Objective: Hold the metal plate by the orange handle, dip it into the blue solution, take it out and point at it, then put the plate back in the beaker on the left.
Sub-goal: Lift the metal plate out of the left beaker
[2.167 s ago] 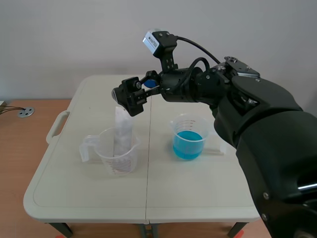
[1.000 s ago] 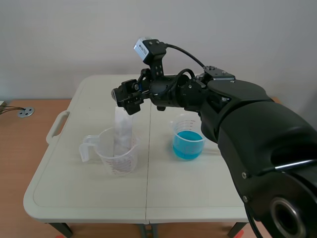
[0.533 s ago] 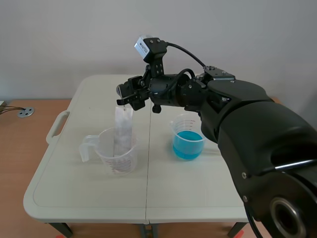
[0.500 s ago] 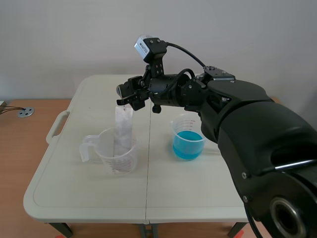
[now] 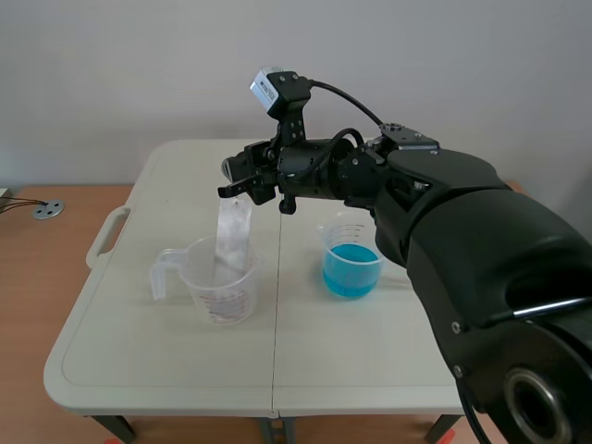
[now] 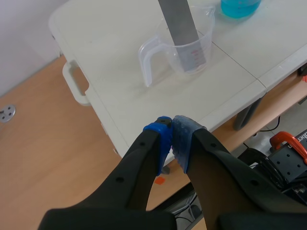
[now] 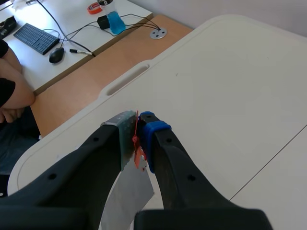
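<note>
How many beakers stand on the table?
2. One clear beaker on the left has the metal plate in it; the other beaker, on the right, holds blue solution. None seems hidden.

A lab in an office: beaker of blue solution [image 5: 351,262] on a folding table [image 5: 361,361], keyboard [image 7: 37,37] and mouse [image 7: 56,55] nearby.

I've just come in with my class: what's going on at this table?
The right end effector is shut on the orange handle at the top of the metal plate, whose lower end stands inside the clear measuring beaker. The beaker of blue solution sits beside it, untouched. The left end effector is shut on nothing, away from both beakers.
</note>
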